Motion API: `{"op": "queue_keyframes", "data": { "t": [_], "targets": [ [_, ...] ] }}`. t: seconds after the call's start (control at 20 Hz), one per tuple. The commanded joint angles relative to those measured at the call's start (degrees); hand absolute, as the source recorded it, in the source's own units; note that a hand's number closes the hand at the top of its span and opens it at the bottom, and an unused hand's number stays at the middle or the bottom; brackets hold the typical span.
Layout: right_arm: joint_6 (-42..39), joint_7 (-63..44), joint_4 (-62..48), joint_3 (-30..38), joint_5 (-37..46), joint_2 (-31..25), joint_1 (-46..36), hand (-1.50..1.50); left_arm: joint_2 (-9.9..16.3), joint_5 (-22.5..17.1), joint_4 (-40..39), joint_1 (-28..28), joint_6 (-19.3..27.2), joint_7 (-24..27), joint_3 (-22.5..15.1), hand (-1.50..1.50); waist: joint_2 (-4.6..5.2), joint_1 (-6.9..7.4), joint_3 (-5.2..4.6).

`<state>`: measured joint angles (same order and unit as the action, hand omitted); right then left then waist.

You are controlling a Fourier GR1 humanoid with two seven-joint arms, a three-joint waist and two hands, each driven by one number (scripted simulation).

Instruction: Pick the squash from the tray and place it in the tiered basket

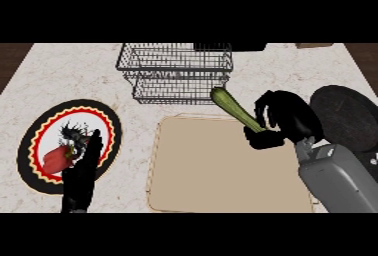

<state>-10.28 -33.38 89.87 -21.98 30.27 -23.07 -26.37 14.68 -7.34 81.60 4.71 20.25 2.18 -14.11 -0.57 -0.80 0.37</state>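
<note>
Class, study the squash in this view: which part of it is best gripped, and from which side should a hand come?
Grip the squash at its lower end, coming from the right, as the right hand does now. It is long and slender and tilts up-left, so fingers curl round the narrow shaft, leaving the free upper end pointing toward the tiered basket, beyond the tray.

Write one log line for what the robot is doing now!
right hand: holds squash above tray | tiered basket: waiting | left hand: open
</note>
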Motion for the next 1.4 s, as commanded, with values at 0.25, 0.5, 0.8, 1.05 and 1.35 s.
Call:
{"op": "queue_keyframes", "data": {
  "t": [0.25, 0.5, 0.8, 1.05, 1.35],
  "targets": [
    [-3.16, -8.9, 23.7, 14.33, -8.54, -4.46, -5.88, 1.5, 1.29, -1.16, 0.26, 1.02, -1.39, -3.27, 1.41, 0.0, -0.05, -0.46, -0.41],
    [-10.45, -14.69, 24.21, 20.12, -13.72, -7.18, -15.82, 1.5, -2.21, 1.17, -1.77, -0.93, -0.5, -2.72, -0.7, 0.0, 0.4, 0.64, -0.42],
    [-8.39, -18.2, 18.09, 16.4, -8.49, -2.03, -23.98, 1.5, -1.48, 1.44, -6.83, -4.43, -2.51, -1.86, 2.53, 0.0, 0.63, 1.15, -0.44],
    [-8.22, -17.21, 9.2, 17.4, -6.74, -0.05, -28.97, 1.5, -0.36, 1.16, -1.07, -1.19, -4.1, -3.64, 2.47, 0.0, 0.59, 1.37, -0.4],
    [-4.21, -13.72, -6.29, 15.64, -1.76, 4.68, -37.5, 1.5, -2.91, 2.64, -3.56, -1.01, -2.83, -1.51, 1.76, 0.0, 0.78, 1.9, -0.42]
  ]
}}
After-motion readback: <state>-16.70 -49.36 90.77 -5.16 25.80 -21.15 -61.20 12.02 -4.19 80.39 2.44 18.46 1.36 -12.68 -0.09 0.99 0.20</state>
